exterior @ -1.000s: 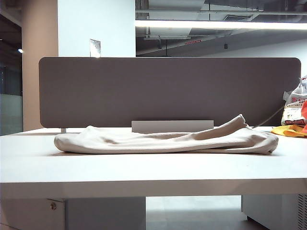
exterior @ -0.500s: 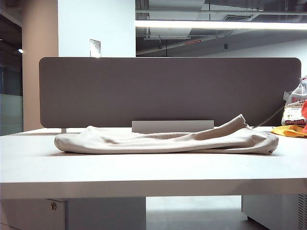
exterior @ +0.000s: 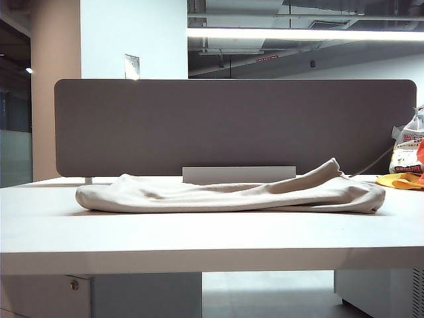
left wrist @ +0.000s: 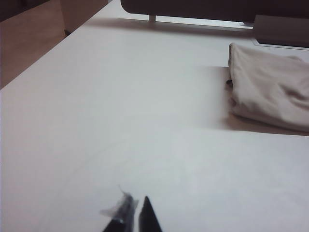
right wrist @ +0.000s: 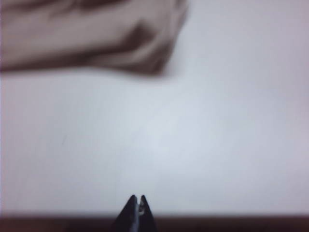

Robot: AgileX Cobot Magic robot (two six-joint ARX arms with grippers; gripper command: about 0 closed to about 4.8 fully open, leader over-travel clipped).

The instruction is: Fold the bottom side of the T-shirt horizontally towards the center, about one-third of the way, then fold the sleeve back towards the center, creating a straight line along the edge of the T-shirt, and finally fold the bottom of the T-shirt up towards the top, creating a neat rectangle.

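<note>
1. White bench, grey divider panel behind, ceiling strip light above.
2. T-shirt folded into a long beige bundle across bench centre; printed plastic bag and orange-yellow cloth at 3 o'clock.
3. Left gripper closed, empty, over bare bench, apart from shirt's end.
4. Right gripper closed, empty, near bench edge, shirt well apart; view blurred.
</note>
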